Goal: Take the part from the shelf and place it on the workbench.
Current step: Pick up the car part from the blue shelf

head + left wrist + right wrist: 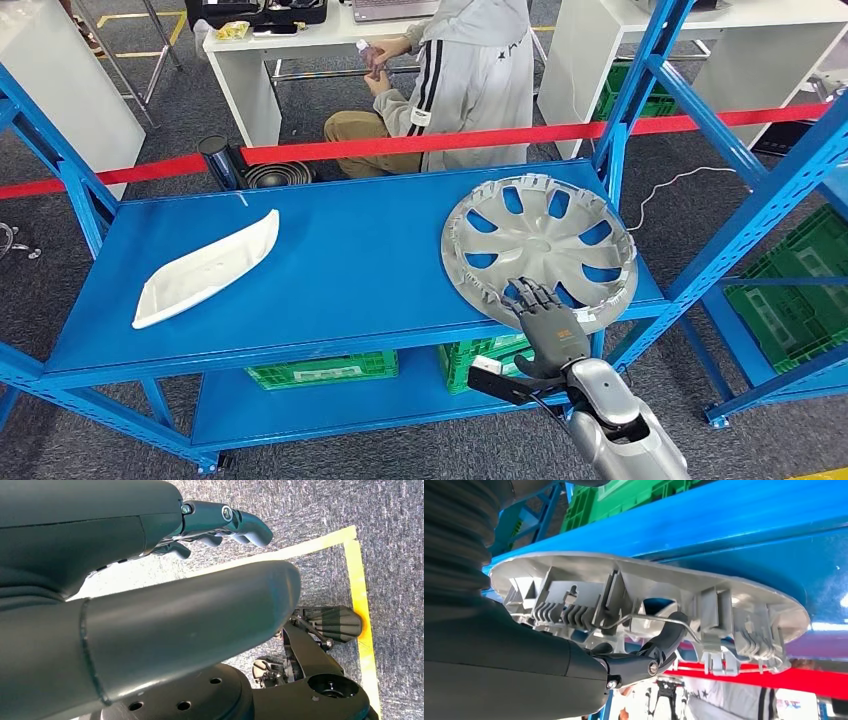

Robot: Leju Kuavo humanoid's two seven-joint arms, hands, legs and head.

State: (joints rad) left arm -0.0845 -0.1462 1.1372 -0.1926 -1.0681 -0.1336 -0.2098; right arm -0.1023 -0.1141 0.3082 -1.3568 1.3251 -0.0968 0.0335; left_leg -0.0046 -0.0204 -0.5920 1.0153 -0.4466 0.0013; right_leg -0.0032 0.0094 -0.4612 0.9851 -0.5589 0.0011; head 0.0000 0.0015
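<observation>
My right hand (545, 325) lies on the near rim of the hubcap (540, 245), at about 6 o'clock of the disc, fingers spread over the spokes; in the right wrist view one finger (669, 635) curls through an opening under the thin wire ring (651, 617), but the thumb is clear of the rim, so I judge the hand does not grip it yet. The hubcap lies inside up on the blue shelf (330, 260), its near edge over the shelf's front lip. The risk I see: if I lift without a firm grip, the wide disc may tilt and slip; the clips may also catch on the lip. The white part (205, 268) lies well apart at 9 o'clock. My left hand (215, 522) hangs over the floor, fingers loosely curled, holding nothing.
</observation>
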